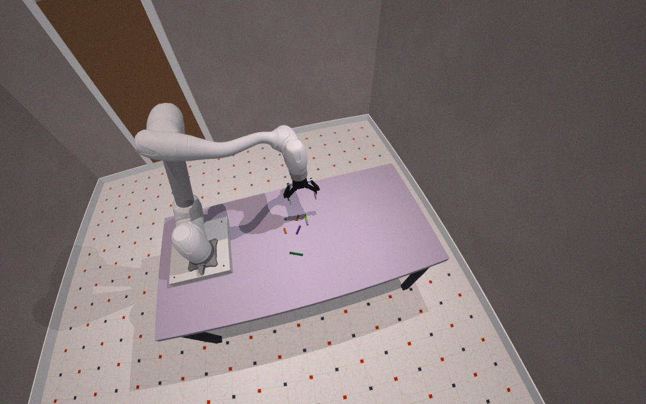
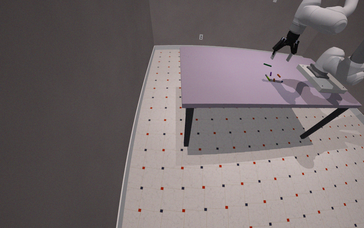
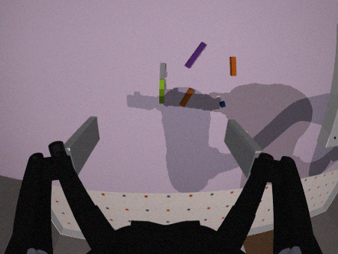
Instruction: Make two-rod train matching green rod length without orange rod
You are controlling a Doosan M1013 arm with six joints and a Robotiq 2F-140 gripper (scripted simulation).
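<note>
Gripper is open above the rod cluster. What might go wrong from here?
1. The lime rod and grey rod look lined up end to end, but one orange rod lies close beside the lime rod and may be too near the train.
2. The open gripper has widely spread fingers; coming down into this tight cluster could knock the lime-grey pair out of line or nudge the purple rod.
</note>
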